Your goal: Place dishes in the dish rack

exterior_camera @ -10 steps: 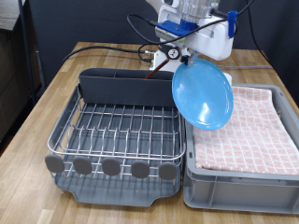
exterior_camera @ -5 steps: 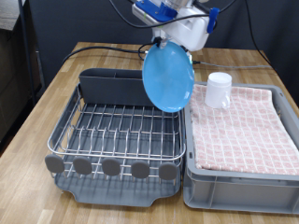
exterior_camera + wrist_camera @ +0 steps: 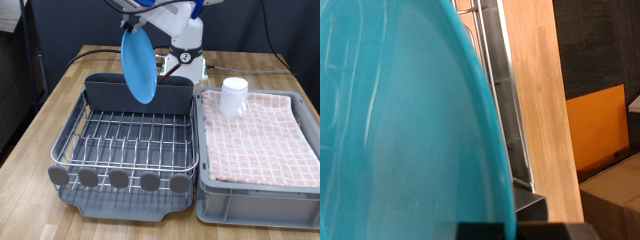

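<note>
Light-blue and nearly edge-on to the exterior camera, the plate (image 3: 138, 65) hangs upright above the dish rack (image 3: 125, 140), over its wire grid (image 3: 125, 138) just in front of the tall grey utensil box (image 3: 135, 92). We see our gripper (image 3: 150, 8) at the plate's upper edge near the exterior view's top, jaws clenched on its rim. In the wrist view the plate (image 3: 405, 130) fills most of the picture, with rack wire and the wooden counter (image 3: 542, 100) beside it. A white cup (image 3: 234, 96) stands on the pink checked cloth (image 3: 262, 140) in the grey bin (image 3: 250, 200), at the exterior view's right.
</note>
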